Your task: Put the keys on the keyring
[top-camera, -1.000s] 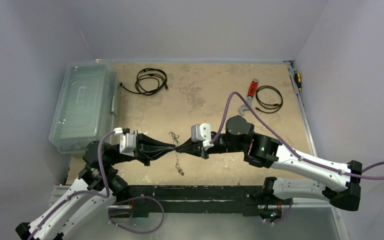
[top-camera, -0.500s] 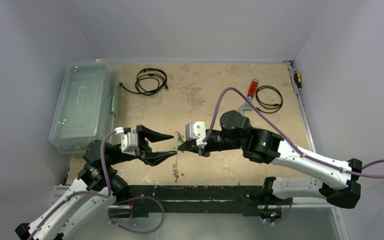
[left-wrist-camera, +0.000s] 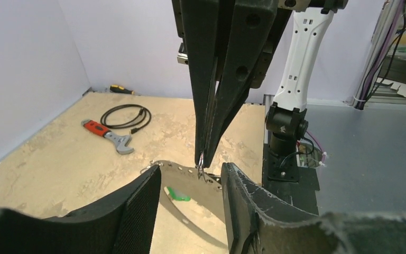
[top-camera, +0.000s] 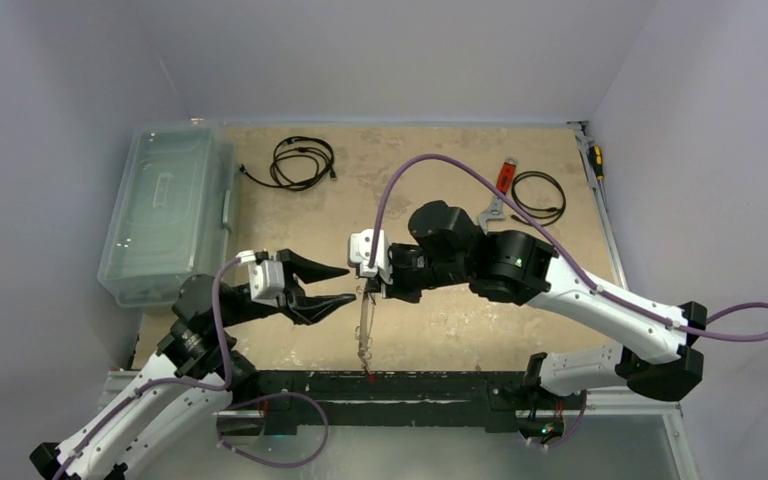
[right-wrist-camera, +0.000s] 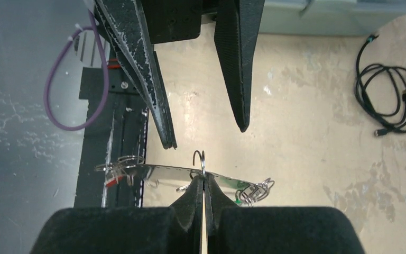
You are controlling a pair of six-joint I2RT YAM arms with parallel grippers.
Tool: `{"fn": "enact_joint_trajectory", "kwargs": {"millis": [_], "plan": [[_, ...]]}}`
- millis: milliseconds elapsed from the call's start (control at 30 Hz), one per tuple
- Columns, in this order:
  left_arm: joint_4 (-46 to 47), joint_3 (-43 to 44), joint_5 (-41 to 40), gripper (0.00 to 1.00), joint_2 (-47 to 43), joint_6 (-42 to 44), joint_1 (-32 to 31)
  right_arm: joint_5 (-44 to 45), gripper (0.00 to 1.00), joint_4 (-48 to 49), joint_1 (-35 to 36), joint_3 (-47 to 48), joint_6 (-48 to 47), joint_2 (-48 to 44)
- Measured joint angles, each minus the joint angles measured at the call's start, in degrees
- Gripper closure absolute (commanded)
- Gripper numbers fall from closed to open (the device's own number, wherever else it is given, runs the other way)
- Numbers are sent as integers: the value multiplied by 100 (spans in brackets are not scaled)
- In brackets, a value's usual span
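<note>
Right gripper [right-wrist-camera: 203, 182]: pressed together, pinching the thin flat grey metal keyring [right-wrist-camera: 161, 171] at lower centre of its wrist view. Left gripper [top-camera: 350, 283]: spread, empty, just left of the ring, not touching. I see tiny red- and green-tagged metal keys [right-wrist-camera: 243, 197] apparently hanging on it. I judge threading partly done; what remains is unclear.

A clear lidded plastic bin [top-camera: 165, 212] sits along the left side of the worn tan table [top-camera: 400, 170], with a loosely coiled black cable [top-camera: 302, 162] lying near it toward the far wall. Far right, a red-handled wrench [top-camera: 505, 177] lies just beside a second black cable coil [top-camera: 538, 195]. A yellow-and-black screwdriver [top-camera: 595, 160] rests along the right edge.
</note>
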Motion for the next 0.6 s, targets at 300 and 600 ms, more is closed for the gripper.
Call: {"fn": "enact_joint_trajectory", "kwargs": {"millis": [300,600], "plan": [[118,11,280,68,708,-68,-63,103,100,-699,0,304,-83,251],[234,11,461,78,962,-181,-98,94,100,-772,0,334,-146,251]]}}
